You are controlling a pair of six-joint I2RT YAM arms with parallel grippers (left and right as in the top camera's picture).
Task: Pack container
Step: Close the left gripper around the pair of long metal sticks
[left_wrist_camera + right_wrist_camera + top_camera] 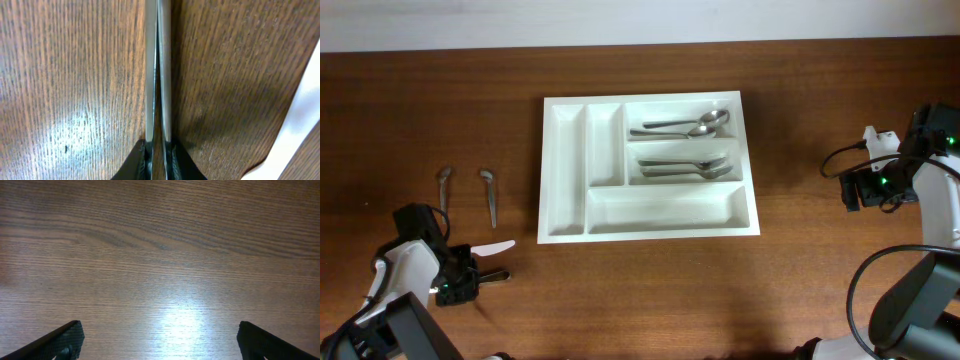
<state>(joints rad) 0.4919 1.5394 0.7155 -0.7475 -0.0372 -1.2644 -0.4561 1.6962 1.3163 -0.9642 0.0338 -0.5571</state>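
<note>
Overhead: the large white rectangular plastic cutlery tray [565, 170] lies midway on the brown wooden counter [420, 100]. Left wrist: the jaws of the left gripper [159, 161] are narrow, pinching a thin silver metal cutlery handle [164, 75]. Right wrist: the jaws of the right gripper [160, 347] stand wide above the counter.

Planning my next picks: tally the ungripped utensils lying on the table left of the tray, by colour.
Silver metal utensils: 2
White utensil: 1
Total: 3
</note>
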